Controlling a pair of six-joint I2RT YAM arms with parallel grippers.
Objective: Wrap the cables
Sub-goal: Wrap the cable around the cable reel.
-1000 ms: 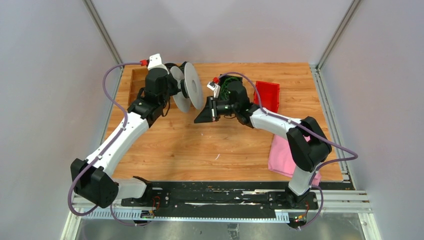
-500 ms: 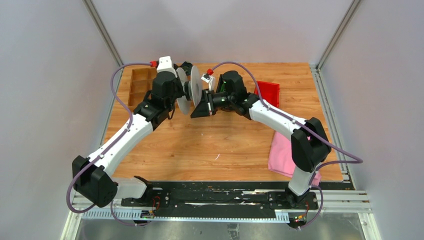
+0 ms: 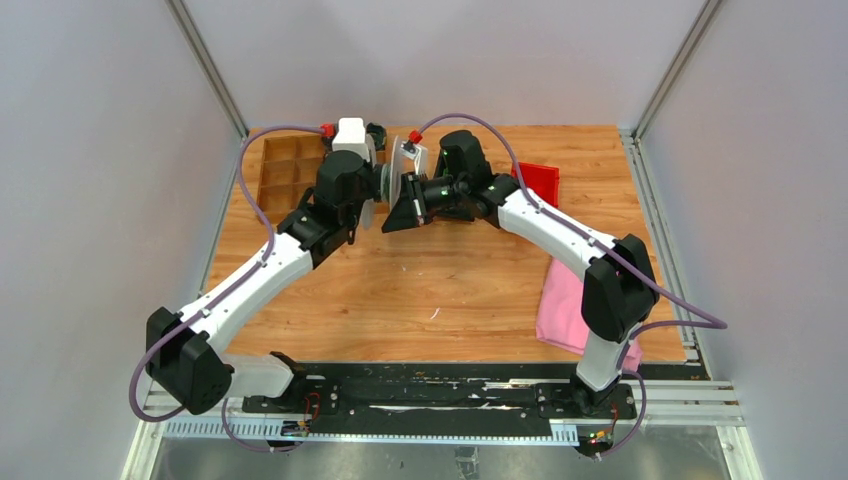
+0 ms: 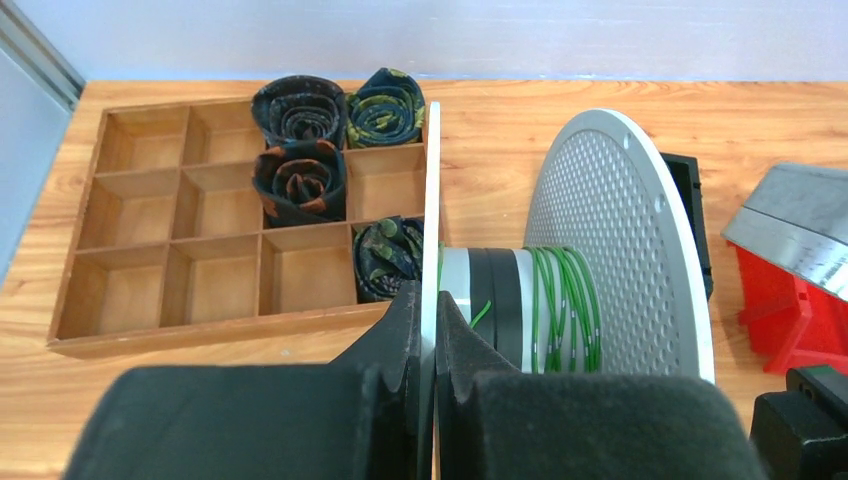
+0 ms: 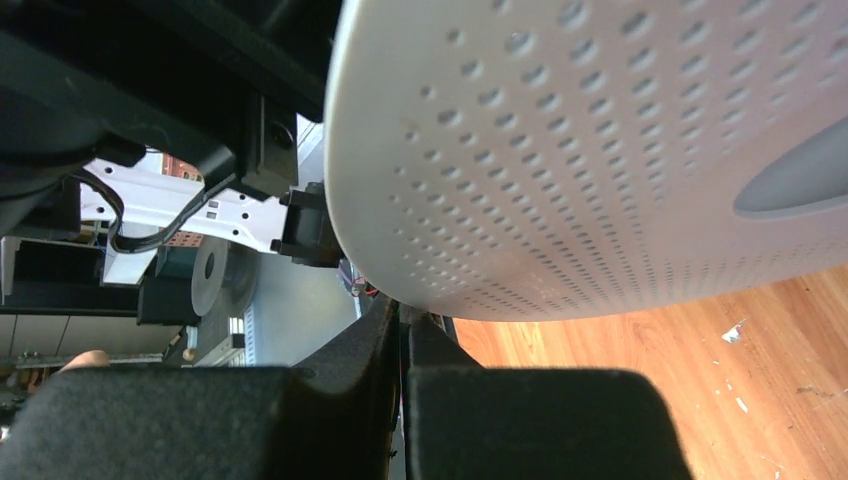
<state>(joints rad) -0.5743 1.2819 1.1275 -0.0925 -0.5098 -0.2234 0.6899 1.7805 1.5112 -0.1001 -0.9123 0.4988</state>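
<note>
The grey spool [image 4: 620,230] is at 12 o'clock over the counter [image 3: 420,290]. The left gripper [image 4: 430,312] holds it, with the jaws clamped on the thin edge of one flange. The green cables [image 4: 560,310] are wound around the hub, between the two flanges. The right gripper [image 5: 400,322] is at 3 o'clock of the spool, just beside the perforated flange; its jaws are together, and whether they pinch a wire cannot be told
</note>
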